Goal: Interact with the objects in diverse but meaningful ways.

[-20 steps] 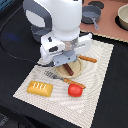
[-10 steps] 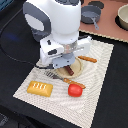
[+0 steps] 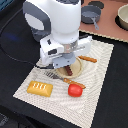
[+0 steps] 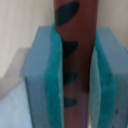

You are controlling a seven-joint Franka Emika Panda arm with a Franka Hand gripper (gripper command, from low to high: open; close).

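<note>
We find the gripper point(image 4: 75, 75) pinching the sausage point(image 4: 76, 45) between both pads point(image 4: 55, 85), its long axis running lengthwise through the jaws, directly over the plate point(image 3: 77, 67).

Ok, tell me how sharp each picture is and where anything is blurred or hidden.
Exterior view: coarse and soft all over, yet the bread loaf and the tomato read clearly; the gripper hides only the plate's upper-left edge. Wrist view: very close and blurred, the gripper pads' edges smeared; the sausage stick between them is soft, its dark marks fuzzy.
</note>
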